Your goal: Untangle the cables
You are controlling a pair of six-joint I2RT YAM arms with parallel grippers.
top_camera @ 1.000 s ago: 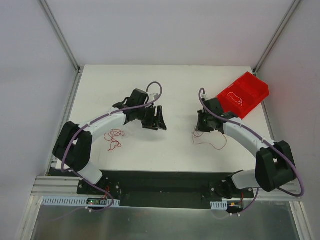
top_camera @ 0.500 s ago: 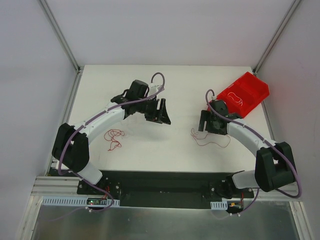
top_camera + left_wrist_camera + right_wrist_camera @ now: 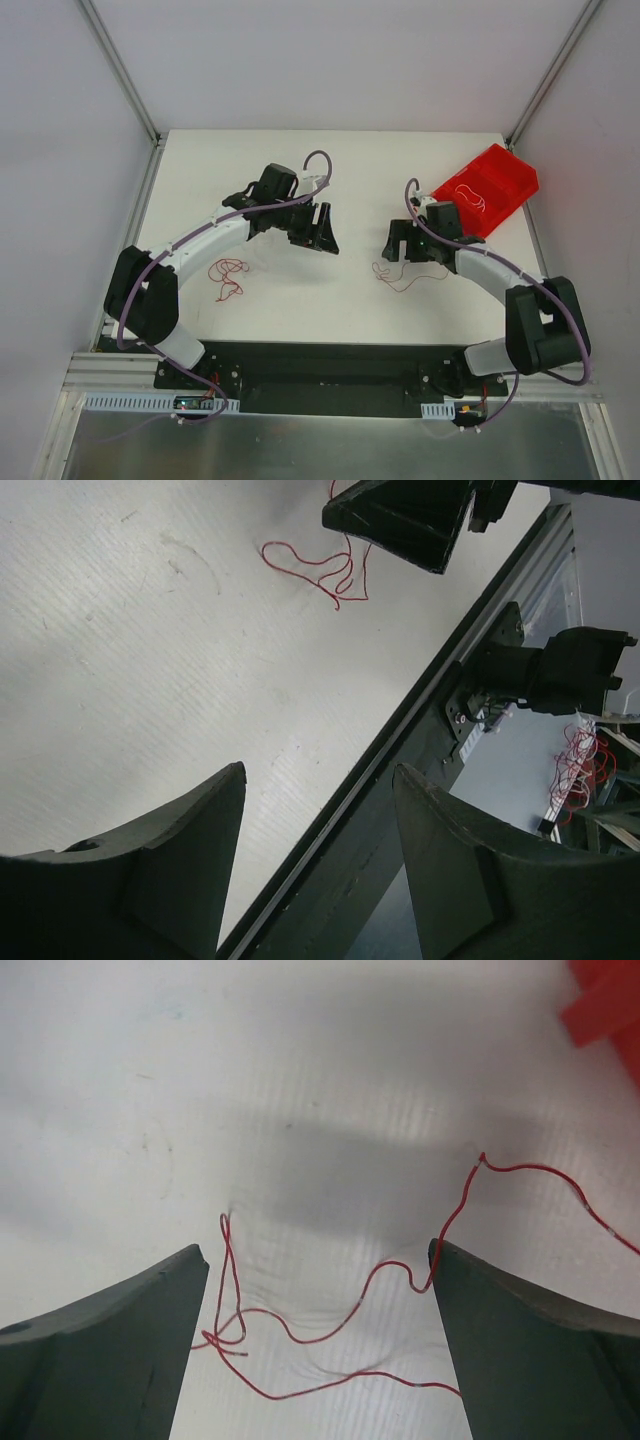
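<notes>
The white bench (image 3: 340, 170) filled most of the overhead view. Its near edge was taken up by the dark rail carrying the arm bases. The left arm (image 3: 200, 245) and right arm (image 3: 485, 265) curved in over it.

The red tray (image 3: 487, 188) sat skewed at the far right corner. The right wrist view caught only a corner of the tray (image 3: 610, 1010).

The right claw (image 3: 400, 243) hung just left of the tray. From above its tips merged with the dark wrist. Its own camera showed the right claw (image 3: 318, 1260) spread wide, gripping nothing, with a loose red wire between the fingers.

The left claw (image 3: 318, 232) was farther left of the tray, well apart from it. It was also open and empty, with the left claw (image 3: 320, 780) fingers framing the bench and the rail.

The cables lay in three places:
- One loose red wire (image 3: 400, 278) lay on the bench left of the tray, under the right claw. Close up, the red wire (image 3: 330, 1330) snaked between the fingers, knotted near the left one, and one end ran out of the frame.
- A small red tangle (image 3: 229, 275) lay far to the left of the tray. In the left wrist view a dark wedge hid part of the loose red wire (image 3: 320, 572).
- Pale thin wires (image 3: 468, 195) curled inside the tray, too fine to count.
</notes>
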